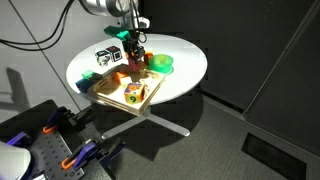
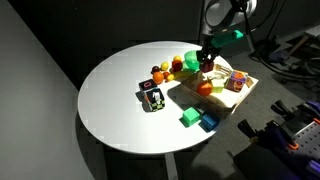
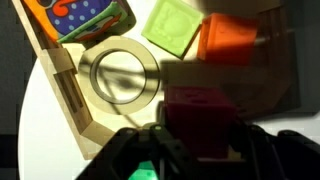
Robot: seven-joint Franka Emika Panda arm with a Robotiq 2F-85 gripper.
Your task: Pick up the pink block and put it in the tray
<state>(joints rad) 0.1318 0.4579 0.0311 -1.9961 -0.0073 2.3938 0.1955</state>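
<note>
- Evidently the jaws are clenched on the pink block (image 3: 200, 115). In the wrist view it fills the gap between the two dark fingers at the bottom edge and hangs over the tray (image 3: 72, 100). As far as I can judge, it is not yet resting on the wood.
- From left to right below it in that view lie a colourful cube (image 3: 85, 18) near the tray's rim, a round ring (image 3: 120, 75), a green block (image 3: 172, 25) and an orange block (image 3: 228, 38).
- The step in hand looks like the set-down. It should go straight down onto bare wood beside the ring, keeping clear of the orange block. The jaws should release only once the block's underside touches, so it cannot tip or hop over the low rim.
- In both exterior views the pink block shows below the jaws, held above the tray.
- The wrist view is partly in shadow, and the block's lower part is cut off by the fingers and the frame.
- On the surface (image 2: 110, 110), a black-and-white cube (image 2: 152, 98) sits apart from the tray.
</note>
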